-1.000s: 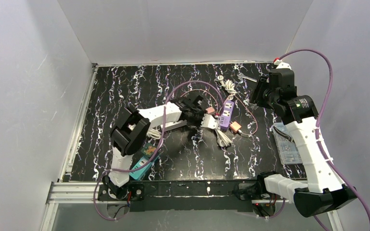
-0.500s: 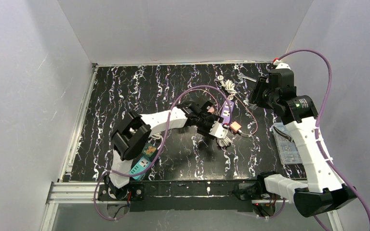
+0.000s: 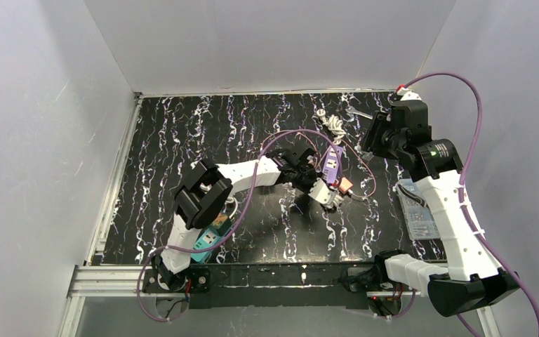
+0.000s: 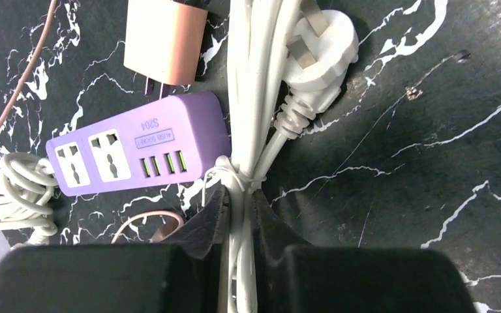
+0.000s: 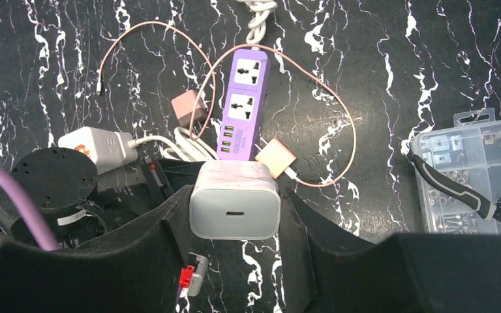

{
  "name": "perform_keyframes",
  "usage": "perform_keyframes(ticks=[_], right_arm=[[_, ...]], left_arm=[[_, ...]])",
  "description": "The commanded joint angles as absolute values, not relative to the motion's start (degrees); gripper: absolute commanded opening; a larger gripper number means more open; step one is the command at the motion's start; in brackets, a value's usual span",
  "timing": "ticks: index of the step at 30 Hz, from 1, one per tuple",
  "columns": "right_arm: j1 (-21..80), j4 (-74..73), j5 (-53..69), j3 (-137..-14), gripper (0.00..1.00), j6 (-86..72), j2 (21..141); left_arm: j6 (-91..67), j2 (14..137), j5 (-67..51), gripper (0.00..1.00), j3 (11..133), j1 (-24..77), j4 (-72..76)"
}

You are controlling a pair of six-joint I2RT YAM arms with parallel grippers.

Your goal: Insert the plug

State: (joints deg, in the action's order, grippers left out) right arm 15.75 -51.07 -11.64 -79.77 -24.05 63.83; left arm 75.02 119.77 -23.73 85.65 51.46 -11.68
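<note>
1. The left gripper (image 4: 238, 203) has its jaws pressed together on the tied white cord (image 4: 246, 130), pinching it just behind the tie. This is judged to be a hold for steadying or shifting the bundle.
2. Just ahead and left of those jaws, the purple power strip (image 4: 137, 147) lies flat with its sockets up, touching the cord.
3. Farther ahead and right, the cord's white plug (image 4: 316, 49) lies loose on the table, not inserted.
4. Beyond the strip sits a rose-gold adapter (image 4: 166, 39), its prongs toward the strip's edge.
5. The right gripper (image 5: 235, 218) is raised and clamps a white charger (image 5: 235, 189) between its fingers.
   - The port faces the camera, so the prongs presumably point outward; they are hidden.
   - The strip lies ahead and below with both sockets vacant, which makes it the likely target.
</note>
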Motion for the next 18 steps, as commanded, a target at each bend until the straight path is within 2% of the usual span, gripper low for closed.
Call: perform_keyframes(ticks=[1, 11, 18], right_arm=[[15.5, -49.1, -10.8, -79.3, 0.18, -24.3, 64.0], [15.5, -47.3, -8.1, -77.3, 0.18, -24.6, 64.1], [15.5, -47.1, -7.5, -77.2, 0.18, -24.5, 63.7]], left_arm=[[76.6, 118.8, -20.4, 0.00, 83.2, 49.1, -13.3], [79.5, 110.3, -16.3, 0.00, 71.6, 39.7, -15.5], [80.6, 109.6, -12.7, 0.00, 73.4, 35.9, -17.8]])
